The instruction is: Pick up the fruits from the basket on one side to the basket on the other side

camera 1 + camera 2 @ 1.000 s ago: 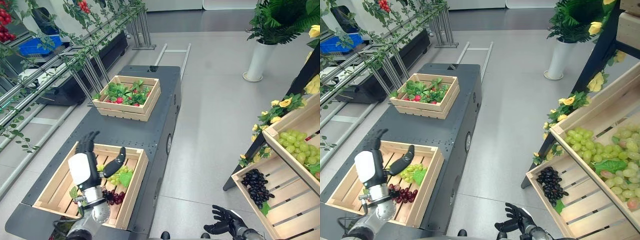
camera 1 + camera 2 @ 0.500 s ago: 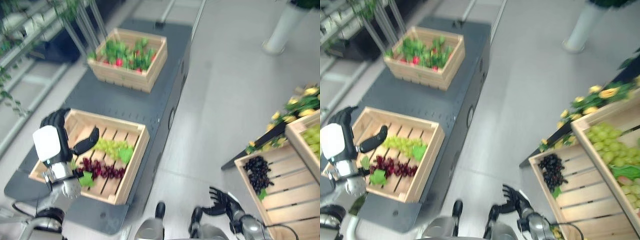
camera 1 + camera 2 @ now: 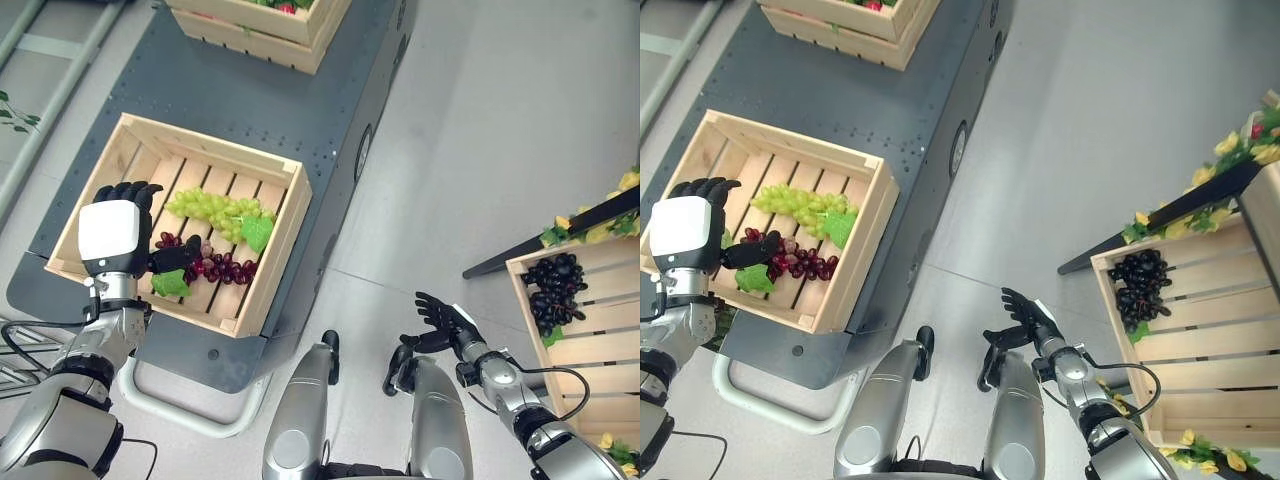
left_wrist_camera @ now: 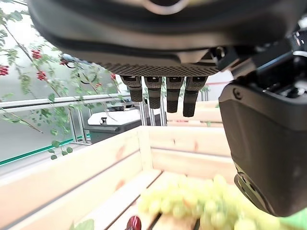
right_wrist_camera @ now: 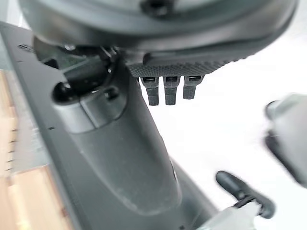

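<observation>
The left hand (image 3: 112, 238) hangs over the crate (image 3: 279, 262) on the grey cart (image 3: 300, 110), fingers loose and thumb apart, holding nothing. Under it lie green grapes (image 3: 212, 208) and red grapes (image 3: 215, 266). The right hand (image 3: 440, 322) is low beside the robot, fingers spread, also with nothing in it. One bunch of black grapes (image 3: 553, 279) lies in the crate on the right (image 3: 523, 320). Which crate is the source I cannot say, so most of the work seems left. The right crate and a second crate (image 3: 300, 25) farther along the cart are cut off at the edges.
</observation>
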### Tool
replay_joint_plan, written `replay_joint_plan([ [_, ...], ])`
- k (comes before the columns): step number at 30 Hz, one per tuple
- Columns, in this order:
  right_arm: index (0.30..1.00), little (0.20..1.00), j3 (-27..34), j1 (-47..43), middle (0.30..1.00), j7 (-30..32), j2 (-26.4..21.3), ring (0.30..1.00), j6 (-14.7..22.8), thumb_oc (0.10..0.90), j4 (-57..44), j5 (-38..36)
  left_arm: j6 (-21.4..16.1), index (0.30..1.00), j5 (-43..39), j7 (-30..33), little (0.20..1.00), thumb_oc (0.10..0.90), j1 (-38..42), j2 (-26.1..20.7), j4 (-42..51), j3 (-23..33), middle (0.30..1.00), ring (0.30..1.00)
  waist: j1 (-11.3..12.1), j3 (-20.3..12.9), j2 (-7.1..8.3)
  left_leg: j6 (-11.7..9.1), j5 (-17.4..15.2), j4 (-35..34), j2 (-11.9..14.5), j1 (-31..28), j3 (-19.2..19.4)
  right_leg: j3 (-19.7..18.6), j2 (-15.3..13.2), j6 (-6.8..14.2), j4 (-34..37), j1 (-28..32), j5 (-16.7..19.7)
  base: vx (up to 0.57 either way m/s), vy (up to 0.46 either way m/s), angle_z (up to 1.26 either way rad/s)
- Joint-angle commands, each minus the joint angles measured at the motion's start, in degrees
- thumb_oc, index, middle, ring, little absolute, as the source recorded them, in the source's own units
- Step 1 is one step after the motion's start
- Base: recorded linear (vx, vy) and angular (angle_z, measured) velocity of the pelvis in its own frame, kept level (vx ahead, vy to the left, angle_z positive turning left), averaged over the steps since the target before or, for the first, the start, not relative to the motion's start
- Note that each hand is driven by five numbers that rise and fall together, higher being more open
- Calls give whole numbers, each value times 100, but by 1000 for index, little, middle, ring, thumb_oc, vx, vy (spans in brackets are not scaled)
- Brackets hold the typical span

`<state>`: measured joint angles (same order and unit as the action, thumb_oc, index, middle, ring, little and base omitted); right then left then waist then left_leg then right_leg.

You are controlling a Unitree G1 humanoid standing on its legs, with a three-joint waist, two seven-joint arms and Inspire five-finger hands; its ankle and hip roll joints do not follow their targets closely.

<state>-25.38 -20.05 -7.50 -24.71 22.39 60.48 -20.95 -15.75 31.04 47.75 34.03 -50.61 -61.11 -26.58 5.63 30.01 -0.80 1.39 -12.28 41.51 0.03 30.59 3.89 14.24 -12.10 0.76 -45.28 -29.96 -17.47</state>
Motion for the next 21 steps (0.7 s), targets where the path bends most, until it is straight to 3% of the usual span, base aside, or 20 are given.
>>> replay_joint_plan([
  [1, 900, 900, 80, 211, 900, 198, -331, 900, 217, 800, -284, 188, 237, 900, 282, 272, 900, 800, 419, -912, 156, 253, 900, 900, -28, -22, 8, 271, -272, -103, -235, -163, 332, 93, 243, -269, 115, 383, 30, -29, 111, 6],
  [9, 900, 900, -77, 100, 900, -53, -715, 900, 186, 800, -641, 249, 551, 900, 756, 141, 900, 800, 1187, -1400, 414, -556, 900, 900, -62, -22, 48, 311, -325, 337, -173, 620, 362, 37, 273, -263, -288, -406, 31, -19, 71, 5],
  [15, 900, 900, -137, 105, 900, 4, -801, 900, 124, 800, -1068, 263, 643, 900, 1192, -57, 900, 800, 1517, -1694, 470, -829, 900, 900, -90, -22, 134, 277, -300, 493, -87, 1043, 305, 46, 356, -243, -370, -770, 69, -1, 3, 4],
  [21, 900, 900, -65, -15, 900, -68, -1027, 900, 43, 800, -1107, 168, 1030, 900, 1370, -261, 900, 800, 1899, -1908, 483, -1170, 900, 900, -109, -22, 217, 274, -211, 567, -31, 1434, 258, 104, 372, -221, -480, -1152, 150, -20, 11, 3],
])
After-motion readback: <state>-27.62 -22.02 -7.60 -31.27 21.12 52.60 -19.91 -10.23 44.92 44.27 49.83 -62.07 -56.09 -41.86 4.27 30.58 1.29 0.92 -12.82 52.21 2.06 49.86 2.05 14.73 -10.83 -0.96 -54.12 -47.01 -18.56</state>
